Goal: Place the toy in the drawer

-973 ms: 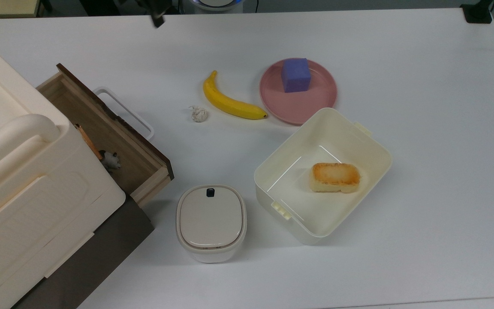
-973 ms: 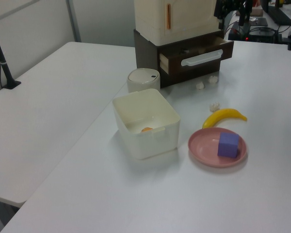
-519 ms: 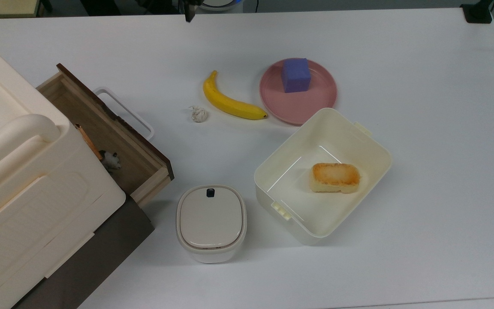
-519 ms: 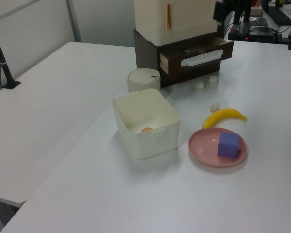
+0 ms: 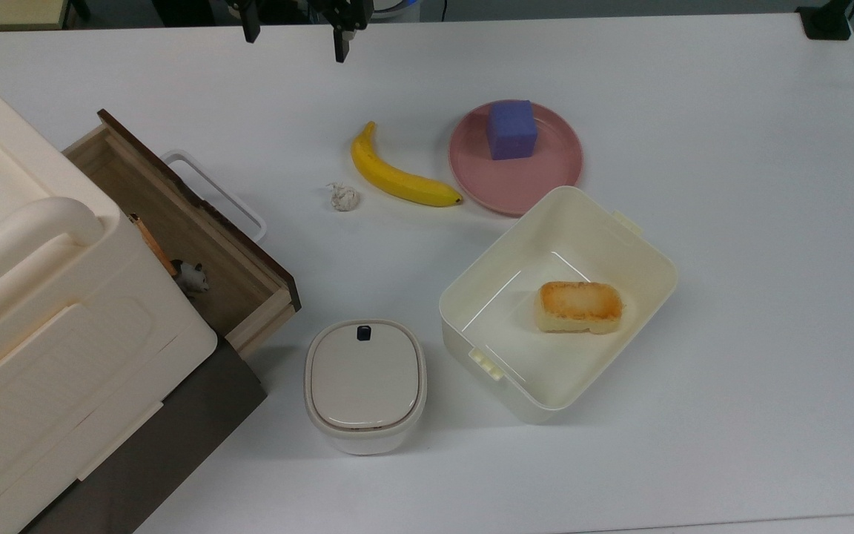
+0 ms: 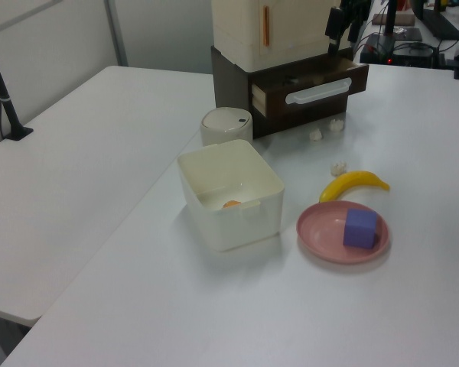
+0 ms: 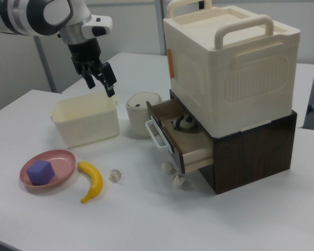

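**Kid:** Panda toy [image 5: 193, 277] is in the drawer [image 5: 208, 256] now, right? I see it on the wooden floor, tucked near the big cream box [image 7: 230, 63] that sits on top.

**Helper:** Yes, it is inside. In the right view you can see the toy [image 7: 184, 123] standing in the open drawer [image 7: 180, 137].

**Kid:** Where is the gripper [image 7: 98, 78]?

**Helper:** Up in the air, well apart from the drawer. In the right view it hangs over the cream tub [image 7: 86, 121], on the right view's left. Its two fingers are spread apart and hold nothing.

**Kid:** So is the job done?

**Helper:** I think the putting-in part is done. The drawer is open, with its white handle [image 5: 216, 194] sticking out.

**Kid:** What comes next?

**Helper:** Maybe nothing. The task only asks for the toy to go in. The arm just needs to keep clear of the banana [image 5: 397, 174] and the pink plate [image 5: 545, 178].
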You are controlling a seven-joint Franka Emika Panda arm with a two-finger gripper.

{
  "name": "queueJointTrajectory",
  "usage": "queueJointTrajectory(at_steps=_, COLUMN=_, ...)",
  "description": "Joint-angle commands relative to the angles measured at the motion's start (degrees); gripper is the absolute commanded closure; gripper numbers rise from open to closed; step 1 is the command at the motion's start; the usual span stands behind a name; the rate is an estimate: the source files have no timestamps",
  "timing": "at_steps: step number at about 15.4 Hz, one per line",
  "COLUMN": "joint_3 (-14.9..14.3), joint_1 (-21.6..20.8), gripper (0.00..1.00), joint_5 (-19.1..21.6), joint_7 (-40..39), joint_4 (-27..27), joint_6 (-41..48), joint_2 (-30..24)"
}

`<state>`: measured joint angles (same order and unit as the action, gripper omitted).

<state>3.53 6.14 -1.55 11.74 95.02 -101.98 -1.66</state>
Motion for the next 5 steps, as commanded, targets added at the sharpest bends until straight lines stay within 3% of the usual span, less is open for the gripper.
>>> queueJointTrajectory(at_steps=1, joint_3=-0.02, joint_1=-0.16, gripper=0.00, joint_5=-0.56, joint_7=-1.37, joint_4=1.39, joint_6=-0.50, joint_2=-1.07)
queueJointTrajectory(at_steps=5, joint_3=-0.11, joint_1=0.02, gripper=0.00, joint_5=-0.48, joint_7=0.03, joint_4=1.39, joint_6=-0.41, joint_2=-1.16)
